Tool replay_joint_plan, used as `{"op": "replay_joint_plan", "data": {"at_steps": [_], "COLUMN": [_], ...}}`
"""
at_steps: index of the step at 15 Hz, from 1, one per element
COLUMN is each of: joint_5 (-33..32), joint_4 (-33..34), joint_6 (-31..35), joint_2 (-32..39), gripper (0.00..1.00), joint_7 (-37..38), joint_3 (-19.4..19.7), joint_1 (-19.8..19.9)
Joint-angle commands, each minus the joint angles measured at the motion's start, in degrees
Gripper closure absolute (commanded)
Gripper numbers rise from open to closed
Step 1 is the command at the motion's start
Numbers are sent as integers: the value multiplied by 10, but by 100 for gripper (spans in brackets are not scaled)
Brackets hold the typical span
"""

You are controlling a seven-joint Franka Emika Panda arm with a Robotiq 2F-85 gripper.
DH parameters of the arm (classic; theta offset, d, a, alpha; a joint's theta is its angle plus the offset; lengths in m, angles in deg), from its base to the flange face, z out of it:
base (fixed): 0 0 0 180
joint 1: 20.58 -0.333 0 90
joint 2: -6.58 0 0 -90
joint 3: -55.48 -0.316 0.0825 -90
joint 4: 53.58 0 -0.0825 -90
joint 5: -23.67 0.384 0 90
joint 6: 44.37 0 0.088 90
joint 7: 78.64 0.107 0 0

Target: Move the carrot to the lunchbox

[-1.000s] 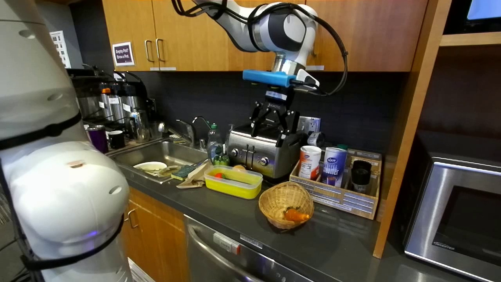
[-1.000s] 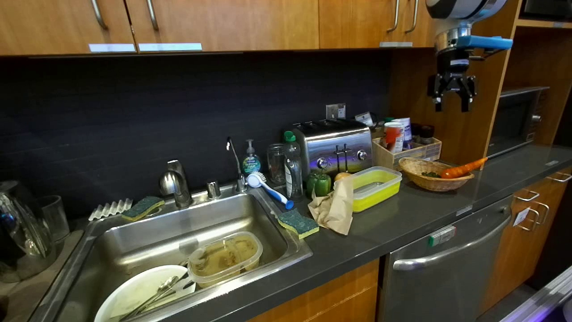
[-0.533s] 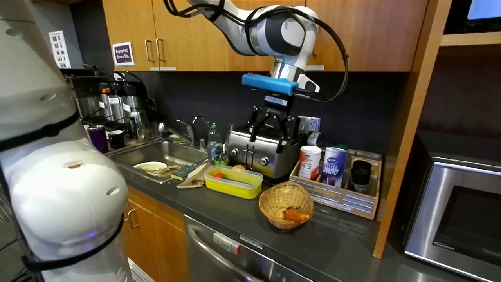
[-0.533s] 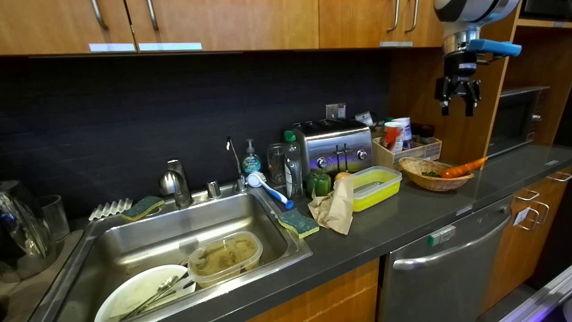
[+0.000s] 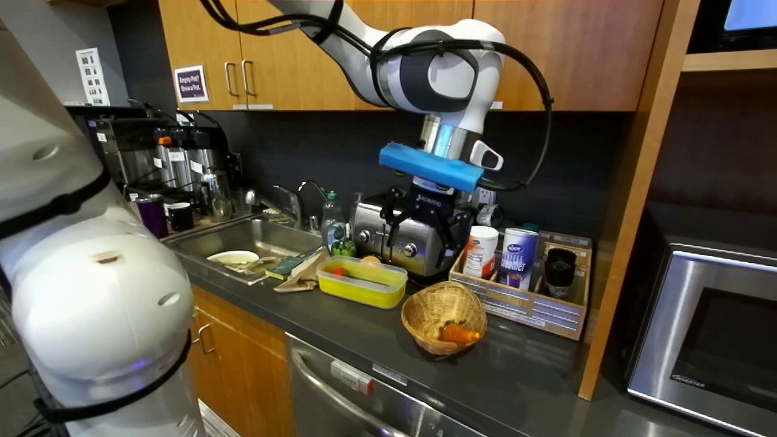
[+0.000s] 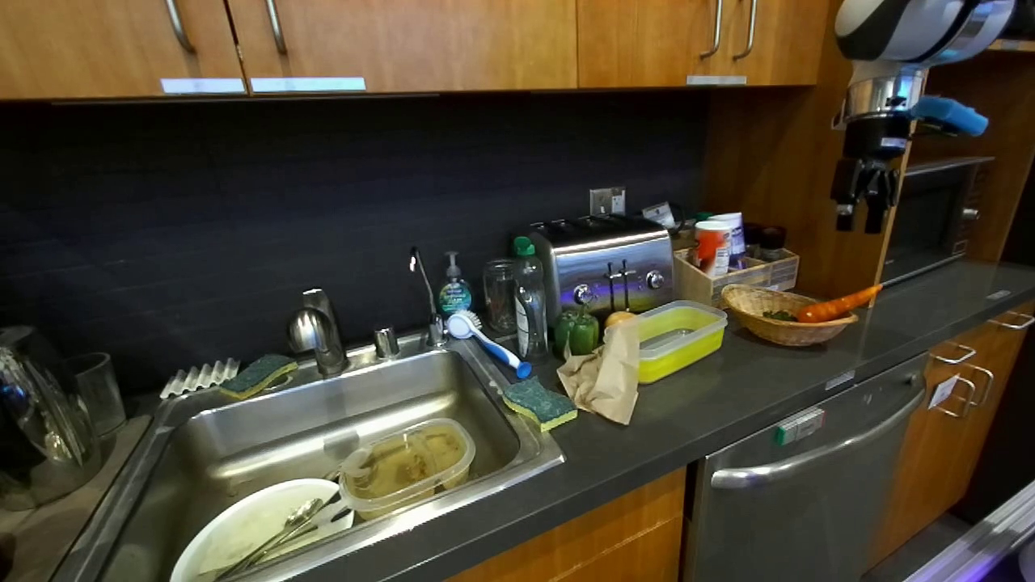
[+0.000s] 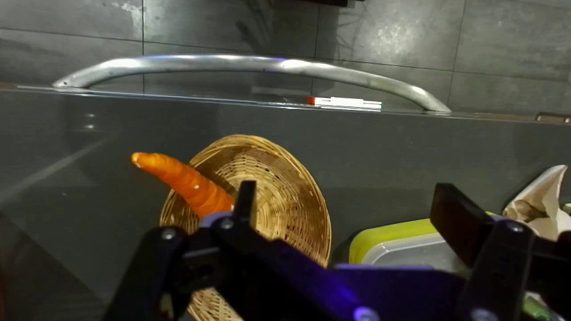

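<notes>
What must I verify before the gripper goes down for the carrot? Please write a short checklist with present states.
1. Gripper open, holding nothing: ok.
2. Carrot in the basket, nothing on top of it: ok; its narrow tip reaches over the edge.
3. Carrot lined up between the jaws: not ok; in the wrist view it lies outside the gap, so a sideways shift looks needed.
4. Carrot's thick end not caught: cannot tell; the gripper partly hides it in the wrist view.
5. Lunchbox open on top: ok; no lid on it.
6. Gripper apart from the toaster: ok; an exterior view shows the gap.
</notes>
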Motion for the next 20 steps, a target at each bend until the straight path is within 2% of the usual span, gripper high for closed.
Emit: {"op": "replay_joint_plan", "data": {"at_steps": [1, 5, 9, 20], "joint_5": [-2, 0, -3, -2], "joint_4": [-28, -38, -50, -52], "joint_6": [41, 74, 109, 113], "joint_2": [-10, 4, 8, 4], "gripper": [0, 0, 0, 0], "joint_7": [-92, -157, -188, -228], "joint_3": [17, 13, -1, -7], "joint_1": [-5, -11, -22, -25]}}
